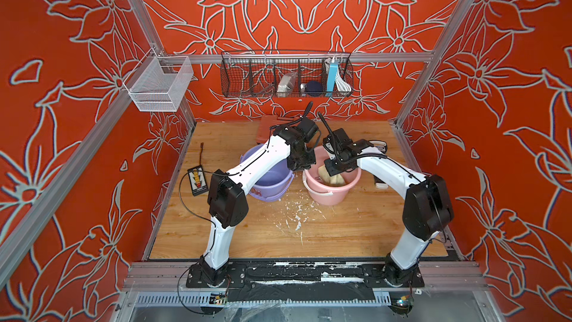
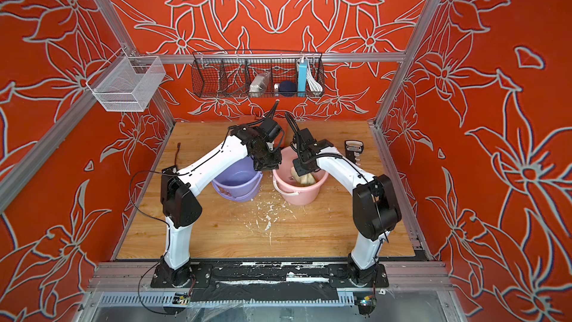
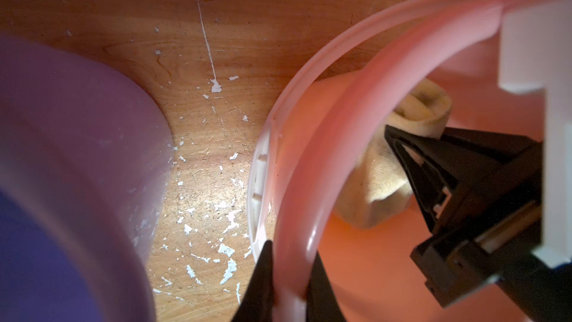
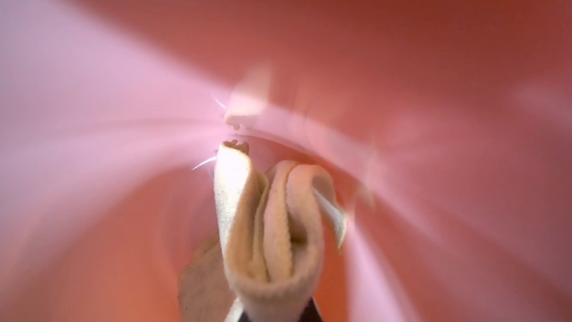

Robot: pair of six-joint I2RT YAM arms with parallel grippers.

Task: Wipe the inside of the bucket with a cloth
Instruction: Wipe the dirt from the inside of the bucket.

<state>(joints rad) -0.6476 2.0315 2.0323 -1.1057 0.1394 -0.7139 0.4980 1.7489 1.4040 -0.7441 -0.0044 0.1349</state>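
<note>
The pink bucket (image 1: pixel 328 195) (image 2: pixel 298 196) stands upright on the wooden table, right of centre. My left gripper (image 1: pixel 301 167) (image 2: pixel 266 167) is shut on the bucket's left rim (image 3: pixel 309 181), one black finger outside the wall and one inside, as the left wrist view (image 3: pixel 291 254) shows. My right gripper (image 1: pixel 335 168) (image 2: pixel 305 169) (image 3: pixel 391 134) reaches down inside the bucket. It is shut on the cream-beige cloth (image 1: pixel 333 178) (image 2: pixel 305 179) (image 3: pixel 374 175), which hangs folded from the jaws (image 4: pixel 277 314). The cloth (image 4: pixel 272 227) lies against the blurred pink inner wall (image 4: pixel 371 41).
A purple bucket (image 1: pixel 272 182) stands touching-close to the pink one's left. White flecks (image 1: pixel 297 219) dot the wood in front. A black cabled box (image 1: pixel 198 181) lies far left, a black-and-white item (image 2: pixel 354 150) far right, a reddish board (image 1: pixel 272 128) behind. Wire baskets (image 1: pixel 286 77) (image 1: pixel 158 85) hang above.
</note>
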